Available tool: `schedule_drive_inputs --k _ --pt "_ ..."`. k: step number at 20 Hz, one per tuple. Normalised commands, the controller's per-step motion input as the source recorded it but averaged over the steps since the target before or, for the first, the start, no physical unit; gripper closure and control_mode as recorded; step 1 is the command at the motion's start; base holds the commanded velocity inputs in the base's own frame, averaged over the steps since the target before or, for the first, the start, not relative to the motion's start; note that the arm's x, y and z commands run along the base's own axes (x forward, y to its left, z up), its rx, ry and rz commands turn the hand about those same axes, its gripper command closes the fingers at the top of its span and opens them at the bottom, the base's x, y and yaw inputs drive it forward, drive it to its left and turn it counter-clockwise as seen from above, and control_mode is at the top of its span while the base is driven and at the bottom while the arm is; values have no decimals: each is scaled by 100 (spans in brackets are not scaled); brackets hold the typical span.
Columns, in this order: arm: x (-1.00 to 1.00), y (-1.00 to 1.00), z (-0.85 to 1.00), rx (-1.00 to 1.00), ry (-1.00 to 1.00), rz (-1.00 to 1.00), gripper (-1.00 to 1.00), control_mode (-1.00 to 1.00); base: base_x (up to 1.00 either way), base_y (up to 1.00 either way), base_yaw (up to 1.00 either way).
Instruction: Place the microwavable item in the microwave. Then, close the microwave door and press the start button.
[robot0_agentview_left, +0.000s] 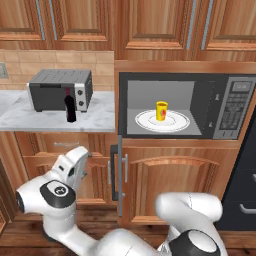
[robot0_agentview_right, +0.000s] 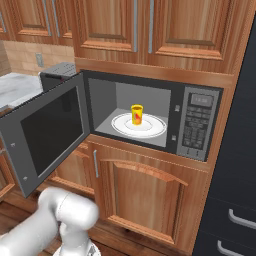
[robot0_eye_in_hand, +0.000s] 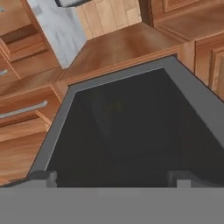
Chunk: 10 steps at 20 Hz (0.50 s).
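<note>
The yellow mug (robot0_agentview_left: 161, 110) (robot0_agentview_right: 136, 114) with a red mark stands upright on the white plate (robot0_agentview_left: 175, 121) (robot0_agentview_right: 152, 128) inside the microwave (robot0_agentview_left: 235, 107) (robot0_agentview_right: 199, 125). The microwave door (robot0_agentview_right: 50, 132) (robot0_agentview_left: 120, 175) is swung wide open to the left. My gripper (robot0_eye_in_hand: 113, 179) (robot0_agentview_left: 84, 159) is open and holds nothing. It sits low on the left, close to the outer face of the door. In the hand view the door's dark window (robot0_eye_in_hand: 131, 131) looms between my widely spread fingertips (robot0_eye_in_hand: 43, 177). The keypad panel (robot0_agentview_right: 197, 127) is on the microwave's right.
A grey toaster oven (robot0_agentview_left: 60, 90) and a dark wine bottle (robot0_agentview_left: 70, 107) stand on the marble counter (robot0_agentview_left: 30, 117) left of the microwave. Wooden cabinet doors (robot0_agentview_left: 165, 185) lie below it, and a dark unit with drawer handles (robot0_agentview_right: 235, 210) is to the right.
</note>
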Motion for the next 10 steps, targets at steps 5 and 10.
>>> schedule_drive_inputs --k 5,10 --pt "69 -25 -7 0 17 0 -100 -100 0 0 0" --pt "52 -76 -9 0 12 0 -100 -100 0 0 0"
